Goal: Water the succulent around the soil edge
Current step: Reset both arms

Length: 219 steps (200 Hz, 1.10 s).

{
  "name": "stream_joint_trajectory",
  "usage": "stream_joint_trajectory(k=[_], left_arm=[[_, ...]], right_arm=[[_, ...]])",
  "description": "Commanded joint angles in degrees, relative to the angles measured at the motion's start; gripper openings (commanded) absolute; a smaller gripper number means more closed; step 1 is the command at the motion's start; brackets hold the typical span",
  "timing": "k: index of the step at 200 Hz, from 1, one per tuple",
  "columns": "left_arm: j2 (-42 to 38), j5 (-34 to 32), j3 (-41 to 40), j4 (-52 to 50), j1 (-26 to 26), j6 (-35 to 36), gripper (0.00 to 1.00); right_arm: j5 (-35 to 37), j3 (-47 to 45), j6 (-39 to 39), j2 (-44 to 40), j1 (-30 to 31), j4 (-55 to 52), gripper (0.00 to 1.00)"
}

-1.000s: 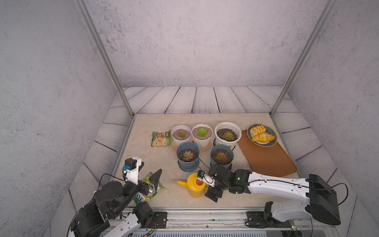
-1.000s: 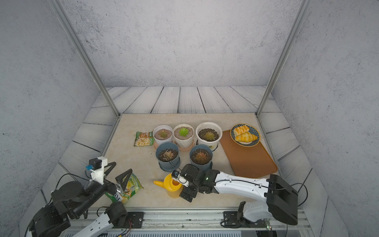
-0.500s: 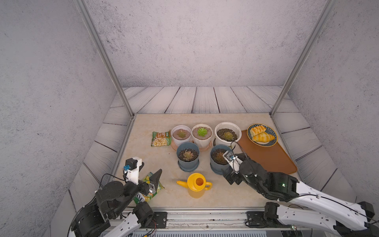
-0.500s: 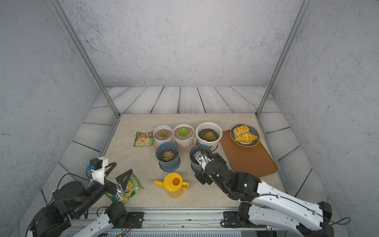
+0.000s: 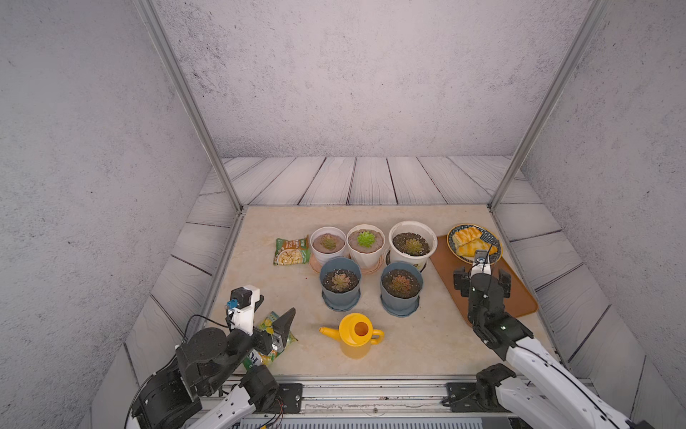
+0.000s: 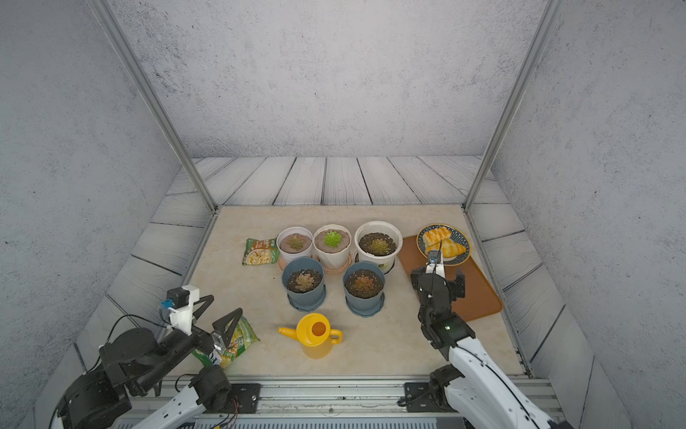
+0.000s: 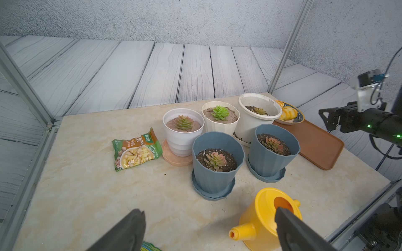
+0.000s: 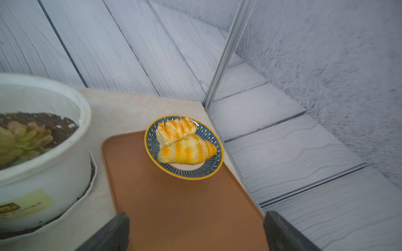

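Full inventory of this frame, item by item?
Watering can: one, yellow, upright, front centre, untouched.
Blue pots: two, blue, behind the can, succulent in each.
White pots: three, white, back row, succulent in each.
Snack packets: two, green, one left of the white pots, one front left.
Tray: one, brown, right side.
Plate: one, blue with yellow rim, tray's far end.
Pastries: two, yellow-striped, on the plate.
Left gripper: one, black, open and empty, over the front-left packet.
Right gripper: one, black, open and empty, over the tray.

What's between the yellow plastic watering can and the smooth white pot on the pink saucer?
A blue ribbed plastic pot holding a pinkish succulent stands between the watering can and the white pot, in both top views.
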Motion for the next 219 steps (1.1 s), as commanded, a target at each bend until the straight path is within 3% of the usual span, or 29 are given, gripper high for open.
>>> stream_joint_trajectory(k=[1,28,46,72,102,136,195,219], left_arm=[[-0.92,0.19,-0.98,1.55,-0.22,-0.21,0.98],[-1.93,0.19,-2.40,2.70,-0.22,-0.13,0.98],[-3.11,-0.13,-3.30,3.53,-0.22,-0.12,0.98],[-4.83,-1.11,-4.69,4.99,-0.18,-0.12,0.98],[-5.43,-1.54,-5.73,6.10,-0.13,-0.03,0.98],[-4.16,-2.26,-5.73,5.94,-0.13,-0.11,0.98],[0.64,-7.39,-6.29,6.81,-0.13,1.62,0.98],[1.28,-12.51,-5.55,9.05,-0.13,2.20,0.98]], right_arm=[[-7.47,-0.65,-0.84,9.40,-2.34,12.79,1.00],[-11.13,-5.31,0.50,23.03,-6.26,33.39,1.00],[-8.96,-7.35,-1.11,29.71,-7.58,47.52,1.00],[-10.32,-8.75,2.38,34.35,-9.96,53.66,1.00],[-14.50,-10.03,-0.52,43.72,-10.72,68.00,1.00],[-13.89,-5.79,1.54,40.81,-11.06,55.06,1.00],[-14.94,-4.87,2.18,41.05,-12.06,53.70,1.00],[-14.94,-4.87,2.18,41.09,-12.06,53.70,1.00]])
